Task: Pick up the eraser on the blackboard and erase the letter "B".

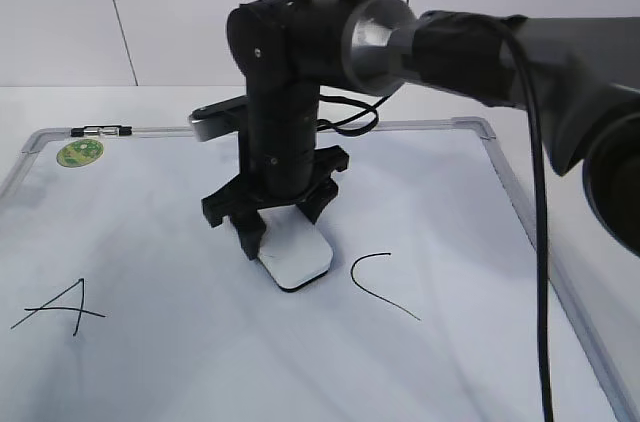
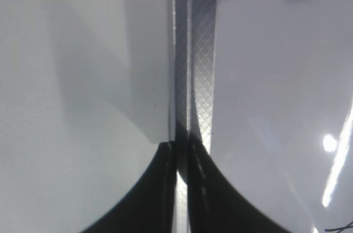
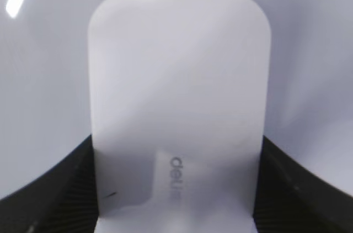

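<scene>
The white eraser [image 1: 300,262] lies flat on the blackboard [image 1: 180,362] between the letters "A" [image 1: 60,307] and "C" [image 1: 380,284]. My right gripper [image 1: 285,232] reaches in from the right and is shut on the eraser, one finger on each long side. The right wrist view shows the eraser [image 3: 176,78] with grey lettering between the right gripper's fingers [image 3: 176,194]. The letter "B" does not show anywhere. My left gripper [image 2: 181,189] is shut above the board's metal frame [image 2: 196,51]; I cannot find it in the exterior view.
A round green sticker [image 1: 79,152] sits at the board's far left corner, beside a small black-and-silver object [image 1: 100,130] on the top frame. The board's right frame [image 1: 525,212] runs close under the right arm. A black stroke end [image 2: 342,226] shows in the left wrist view.
</scene>
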Controlling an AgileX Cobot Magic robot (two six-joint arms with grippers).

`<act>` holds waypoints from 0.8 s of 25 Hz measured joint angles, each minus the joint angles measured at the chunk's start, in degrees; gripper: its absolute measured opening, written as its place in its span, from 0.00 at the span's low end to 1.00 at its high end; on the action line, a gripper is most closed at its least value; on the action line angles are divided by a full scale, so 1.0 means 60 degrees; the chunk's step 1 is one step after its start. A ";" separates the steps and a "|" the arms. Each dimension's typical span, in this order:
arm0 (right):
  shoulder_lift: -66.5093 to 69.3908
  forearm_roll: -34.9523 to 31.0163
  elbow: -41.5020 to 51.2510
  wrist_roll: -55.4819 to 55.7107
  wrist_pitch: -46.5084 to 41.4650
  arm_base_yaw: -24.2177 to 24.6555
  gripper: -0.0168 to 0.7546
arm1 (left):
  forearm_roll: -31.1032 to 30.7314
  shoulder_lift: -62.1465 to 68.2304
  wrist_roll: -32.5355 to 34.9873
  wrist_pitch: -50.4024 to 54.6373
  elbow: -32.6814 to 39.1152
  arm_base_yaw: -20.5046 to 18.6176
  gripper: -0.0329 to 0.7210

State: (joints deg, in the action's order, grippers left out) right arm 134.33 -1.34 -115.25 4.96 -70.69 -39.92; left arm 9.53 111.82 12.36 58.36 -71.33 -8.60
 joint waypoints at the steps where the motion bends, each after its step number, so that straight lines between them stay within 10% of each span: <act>1: 0.0000 0.0017 0.0000 0.0020 0.0000 0.0172 0.70 | 0.0000 0.0000 0.0000 0.0000 0.0000 0.0000 0.07; 20: -0.0724 0.0421 -0.0097 0.0266 -0.0003 0.0651 0.70 | 0.0035 0.0000 0.0000 -0.0018 0.0000 0.0000 0.07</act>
State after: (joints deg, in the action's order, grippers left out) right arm 129.98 1.19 -115.84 6.56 -70.71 -36.01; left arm 9.75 111.82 12.36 58.25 -71.33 -8.60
